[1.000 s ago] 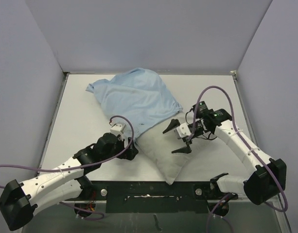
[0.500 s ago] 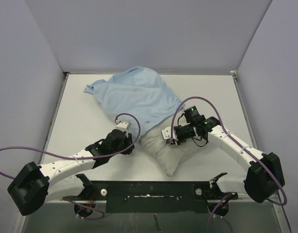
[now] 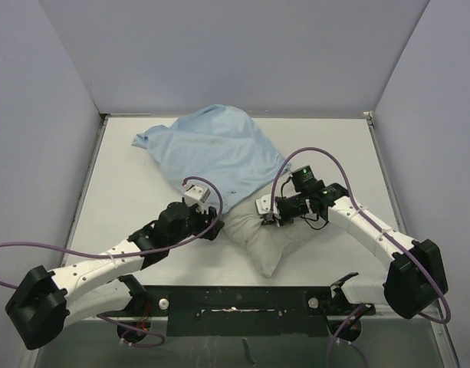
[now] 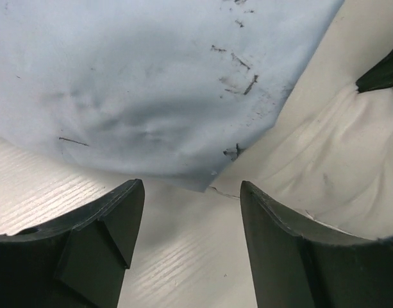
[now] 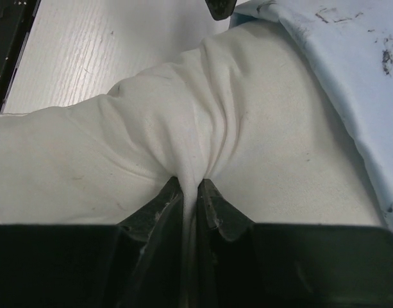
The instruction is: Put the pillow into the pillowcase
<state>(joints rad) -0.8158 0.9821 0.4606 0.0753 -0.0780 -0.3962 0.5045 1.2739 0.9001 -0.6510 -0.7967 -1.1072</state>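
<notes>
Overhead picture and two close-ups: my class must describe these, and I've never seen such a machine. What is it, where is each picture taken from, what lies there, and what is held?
These are two robot arms bolted to a white table. The overhead picture looks down from behind them. Each close-up comes from a camera on one wrist, with its dark fingers at the bottom. An off-white pillow lies there, its far part covered by a light-blue pillowcase. The right gripper is shut, pinching a fold of the pillow. The left gripper is open, holding nothing, by the pillowcase's edge.
</notes>
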